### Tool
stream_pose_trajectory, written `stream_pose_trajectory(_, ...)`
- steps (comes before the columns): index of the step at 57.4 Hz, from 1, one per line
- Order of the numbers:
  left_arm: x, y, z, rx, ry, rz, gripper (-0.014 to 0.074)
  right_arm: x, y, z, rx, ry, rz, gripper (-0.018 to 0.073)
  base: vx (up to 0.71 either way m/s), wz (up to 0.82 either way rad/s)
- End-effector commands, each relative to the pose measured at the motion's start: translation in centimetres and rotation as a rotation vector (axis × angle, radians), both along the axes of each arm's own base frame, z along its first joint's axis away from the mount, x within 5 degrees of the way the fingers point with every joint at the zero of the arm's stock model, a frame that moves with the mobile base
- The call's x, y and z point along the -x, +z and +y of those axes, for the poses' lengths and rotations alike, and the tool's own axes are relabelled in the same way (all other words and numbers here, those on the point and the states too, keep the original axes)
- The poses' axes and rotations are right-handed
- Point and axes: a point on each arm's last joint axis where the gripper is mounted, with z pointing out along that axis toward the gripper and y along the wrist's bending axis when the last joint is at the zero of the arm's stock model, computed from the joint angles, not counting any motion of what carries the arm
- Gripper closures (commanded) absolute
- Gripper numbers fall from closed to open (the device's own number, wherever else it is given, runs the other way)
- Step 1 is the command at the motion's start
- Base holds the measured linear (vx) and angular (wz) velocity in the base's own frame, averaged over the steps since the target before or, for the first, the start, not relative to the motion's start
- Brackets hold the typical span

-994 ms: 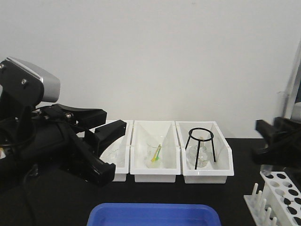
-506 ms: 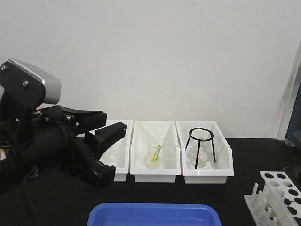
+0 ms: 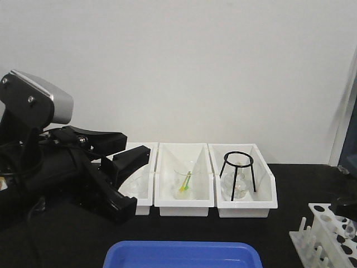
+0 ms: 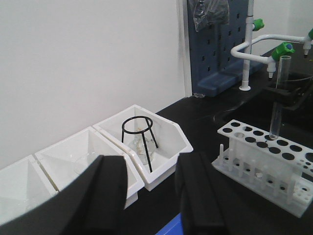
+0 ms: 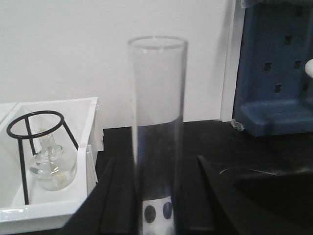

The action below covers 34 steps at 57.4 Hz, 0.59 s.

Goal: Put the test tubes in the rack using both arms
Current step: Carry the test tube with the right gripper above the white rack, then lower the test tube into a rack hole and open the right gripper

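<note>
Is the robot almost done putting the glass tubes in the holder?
Not yet, it seems. Done: I see no tube standing by itself in the rack. In hand: the right gripper holds one test tube upright, its tip right at a hole. Left: lower it in and let go. The left gripper is open and empty near the white bins. I can't clearly see more tubes.

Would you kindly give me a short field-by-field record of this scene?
Left gripper: open, empty, near the bins
Right gripper: shut on test tube
Test tube: upright, lower end at the rack top
Bins: three white, in a row
Tripod: black, over a flask in one end bin
Tray: blue, in front of the bins
</note>
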Motion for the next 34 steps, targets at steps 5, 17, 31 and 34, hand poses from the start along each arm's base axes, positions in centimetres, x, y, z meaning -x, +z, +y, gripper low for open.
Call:
stream_pose_trajectory(5,0.4,2.3,0.6,0.083,0.02,-0.094,0.022,-0.7,1.9,0.1,0.038,0.042,-0.172,0.0566,0.0,0.0)
stream_pose_trajectory(17,0.4,2.3,0.6,0.083,0.02,-0.094,0.022,-1.4,0.8,0.0,0.034,0.048,-0.179,0.0566,0.0,0.0)
stream_pose_trajectory(31,0.4,2.3,0.6,0.083,0.02,-0.093,0.022,-1.9,-0.2,0.0,0.033,0.048,-0.169,0.0566,0.0,0.0)
stream_pose_trajectory(34,0.4,2.3,0.6,0.083,0.02,-0.093,0.022,-2.0,-0.3,-0.1,0.032,0.045,-0.17,0.0566,0.0,0.0)
